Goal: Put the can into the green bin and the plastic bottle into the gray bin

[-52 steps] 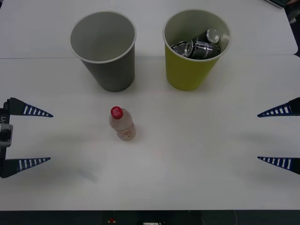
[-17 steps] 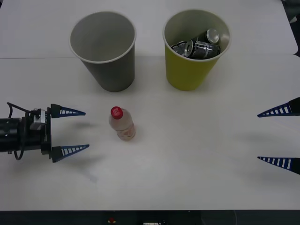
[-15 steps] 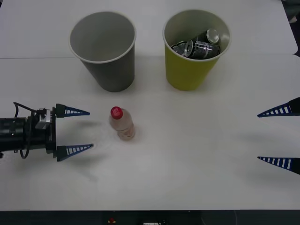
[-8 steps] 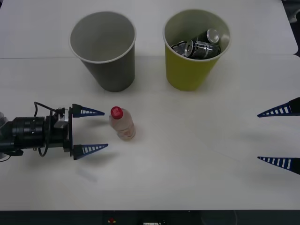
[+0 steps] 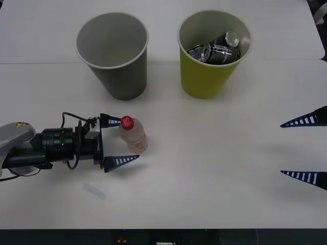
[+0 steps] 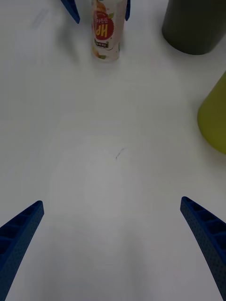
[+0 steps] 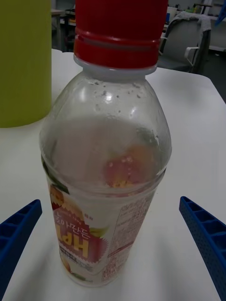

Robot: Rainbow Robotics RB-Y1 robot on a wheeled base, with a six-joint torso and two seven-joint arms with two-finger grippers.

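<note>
front view: left gripper [image 5: 122, 141] low over the white table [image 5: 214, 168], fingers spread wide, one fingertip by the red cap and the other on the near side of the plastic bottle [image 5: 133, 136], so the bottle stands upright between the tips, no pinch visible. gray bin [image 5: 113, 53] upright at the back, just beyond the bottle, pale inside. green bin [image 5: 212, 52] beside it on the right, apart from it, holding cans [image 5: 214, 50]. right gripper [image 5: 305, 149] at the right edge, fingers spread, well apart from everything. right wrist view: right gripper [image 6: 113, 244] fingers wide apart over bare table; bottle [image 6: 107, 33] upright farther off with a blue left fingertip either side; gray bin [image 6: 194, 26] and edge of green bin [image 6: 214, 117] off to one side. left wrist view: bottle [image 7: 106, 155] close up between the open blue fingers [image 7: 19, 230], red cap on, label on the lower body, green bin [image 7: 24, 61] behind it
</note>
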